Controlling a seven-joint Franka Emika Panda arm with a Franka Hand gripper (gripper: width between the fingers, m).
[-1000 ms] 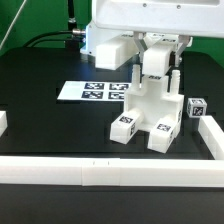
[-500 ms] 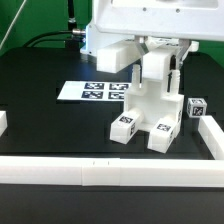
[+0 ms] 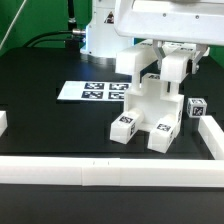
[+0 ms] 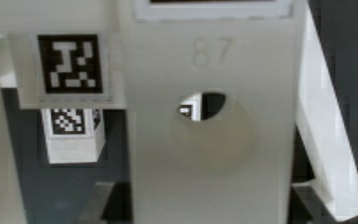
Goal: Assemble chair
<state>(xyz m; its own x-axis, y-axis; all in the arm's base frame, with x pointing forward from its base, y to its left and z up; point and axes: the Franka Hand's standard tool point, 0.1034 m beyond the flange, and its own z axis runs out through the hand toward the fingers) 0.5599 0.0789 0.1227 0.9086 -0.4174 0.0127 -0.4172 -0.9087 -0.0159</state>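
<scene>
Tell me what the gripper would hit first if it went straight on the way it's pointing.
Probably the white chair: it lies below the separate white part held between the fingers. Whether they already touch is unclear.

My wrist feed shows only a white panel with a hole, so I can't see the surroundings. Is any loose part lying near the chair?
Observer: Yes. One small tagged block sits on the table at the exterior view's right of the chair, apart from it.
Operator: And the marker board?
Observer: The marker board lies flat on the table at the exterior view's left of the chair.
</scene>
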